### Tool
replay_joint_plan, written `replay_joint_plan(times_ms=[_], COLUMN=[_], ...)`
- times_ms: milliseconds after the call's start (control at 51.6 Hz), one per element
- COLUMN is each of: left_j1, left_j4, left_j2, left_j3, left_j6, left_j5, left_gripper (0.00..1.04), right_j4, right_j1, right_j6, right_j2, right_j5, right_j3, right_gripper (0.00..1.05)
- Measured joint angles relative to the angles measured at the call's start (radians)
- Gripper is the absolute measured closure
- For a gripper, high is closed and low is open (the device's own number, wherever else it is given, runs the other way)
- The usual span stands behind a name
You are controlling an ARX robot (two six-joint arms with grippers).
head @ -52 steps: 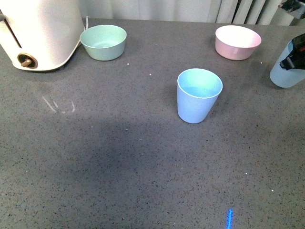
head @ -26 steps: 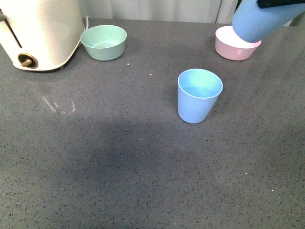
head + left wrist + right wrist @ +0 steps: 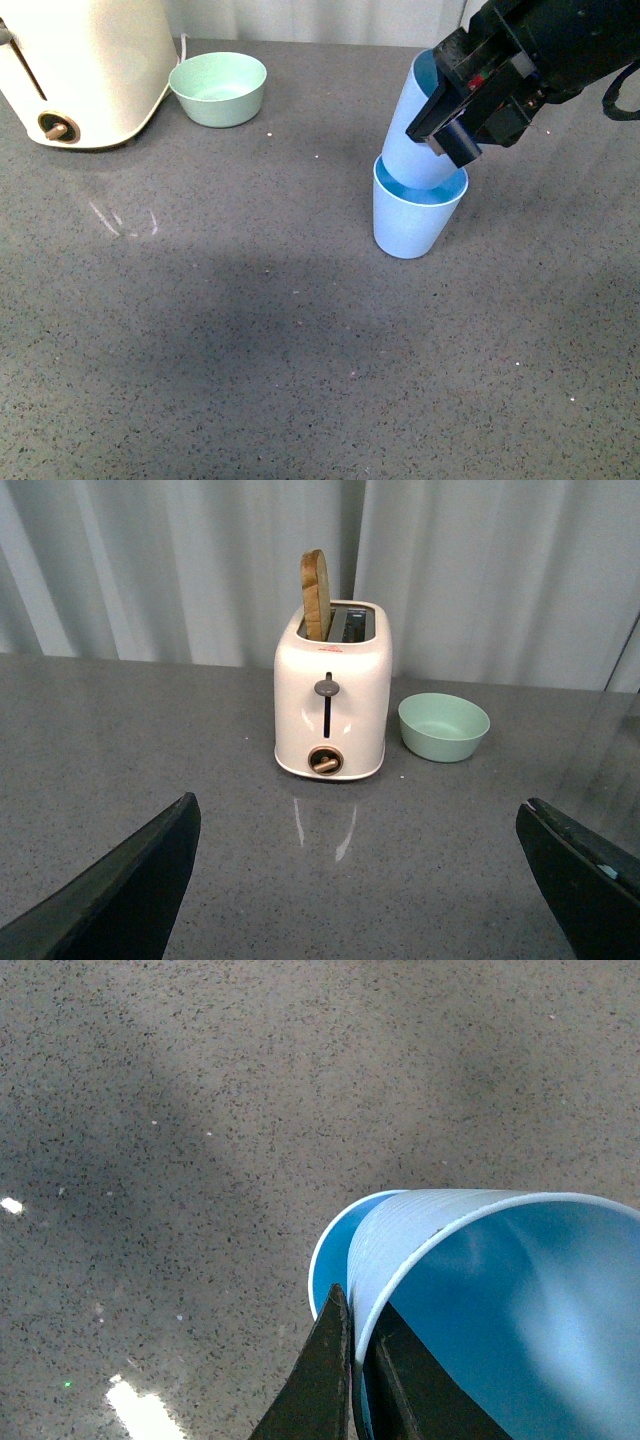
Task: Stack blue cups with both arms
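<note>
A light blue cup (image 3: 408,222) stands upright in the middle of the grey table. A second blue cup (image 3: 418,130) is tilted with its base down inside the standing cup's mouth. My right gripper (image 3: 450,118) is shut on the tilted cup's rim, one finger inside and one outside. In the right wrist view the held cup (image 3: 500,1290) fills the lower right of the frame, the lower cup's rim (image 3: 330,1250) shows behind it, and the right gripper (image 3: 358,1360) pinches the wall. My left gripper (image 3: 370,880) is open over bare table, far from both cups.
A cream toaster (image 3: 80,70) with a slice of bread (image 3: 315,595) stands at the back left. Beside it sits a mint-green bowl (image 3: 218,88). The right arm (image 3: 560,45) covers the back right of the table.
The right arm has carried the held cup from the right edge, up over the back right, and down into the mouth of the standing cup. The pink bowl is now hidden behind the arm.
</note>
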Motion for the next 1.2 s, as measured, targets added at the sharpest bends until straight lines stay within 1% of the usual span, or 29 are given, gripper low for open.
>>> replay_joint_plan(times_ms=[136,155,291,310,427,446,543,582,640,659,776,795,815,853,873,892,931,950,989,1125,1183,1202], left_j1=[0.000,0.000,0.000,0.000,0.000,0.000,0.000,0.000,0.000,0.000,0.000,0.000,0.000,0.000,0.000,0.000,0.000,0.000,0.000,0.000,0.000,0.000], left_j4=[0.000,0.000,0.000,0.000,0.000,0.000,0.000,0.000,0.000,0.000,0.000,0.000,0.000,0.000,0.000,0.000,0.000,0.000,0.000,0.000,0.000,0.000], left_j2=[0.000,0.000,0.000,0.000,0.000,0.000,0.000,0.000,0.000,0.000,0.000,0.000,0.000,0.000,0.000,0.000,0.000,0.000,0.000,0.000,0.000,0.000], left_j3=[0.000,0.000,0.000,0.000,0.000,0.000,0.000,0.000,0.000,0.000,0.000,0.000,0.000,0.000,0.000,0.000,0.000,0.000,0.000,0.000,0.000,0.000], left_j6=[0.000,0.000,0.000,0.000,0.000,0.000,0.000,0.000,0.000,0.000,0.000,0.000,0.000,0.000,0.000,0.000,0.000,0.000,0.000,0.000,0.000,0.000], left_j5=[0.000,0.000,0.000,0.000,0.000,0.000,0.000,0.000,0.000,0.000,0.000,0.000,0.000,0.000,0.001,0.001,0.001,0.001,0.000,0.001,0.001,0.001], left_gripper=[0.09,0.09,0.09,0.09,0.09,0.09,0.09,0.09,0.09,0.09,0.09,0.09,0.09,0.09,0.09,0.09,0.09,0.09,0.09,0.09,0.09,0.09], right_j4=[0.016,0.018,0.029,0.034,0.058,0.071,0.147,0.192,0.245,0.252,0.334,0.358,0.401,0.550,0.667,0.724,0.806,0.821,0.861,0.899,0.911,0.916], right_j1=[0.010,0.011,0.013,0.012,-0.004,-0.012,-0.052,-0.076,-0.108,-0.114,-0.178,-0.183,-0.180,-0.174,-0.174,-0.175,-0.186,-0.189,-0.206,-0.235,-0.251,-0.259], right_j6=[0.008,0.008,0.026,0.029,0.050,0.056,0.086,0.103,0.137,0.145,0.235,0.264,0.287,0.341,0.375,0.394,0.424,0.429,0.447,0.467,0.472,0.474], right_j2=[0.013,0.015,0.019,0.018,-0.004,-0.019,-0.108,-0.170,-0.255,-0.270,-0.443,-0.480,-0.496,-0.534,-0.559,-0.573,-0.595,-0.599,-0.618,-0.678,-0.714,-0.731], right_j5=[0.009,0.010,0.017,0.017,0.008,0.005,-0.005,0.000,-0.004,-0.003,0.003,0.033,0.080,0.227,0.325,0.368,0.419,0.423,0.425,0.393,0.380,0.375], right_j3=[0.000,0.000,0.000,0.000,-0.009,-0.018,-0.075,-0.114,-0.164,-0.173,-0.278,-0.304,-0.325,-0.389,-0.445,-0.479,-0.541,-0.556,-0.609,-0.726,-0.772,-0.792], right_gripper=[1.03,1.01,0.75,0.70,0.49,0.43,0.26,0.17,0.08,0.07,0.09,0.10,0.12,0.19,0.25,0.28,0.35,0.37,0.44,0.63,0.74,0.79])
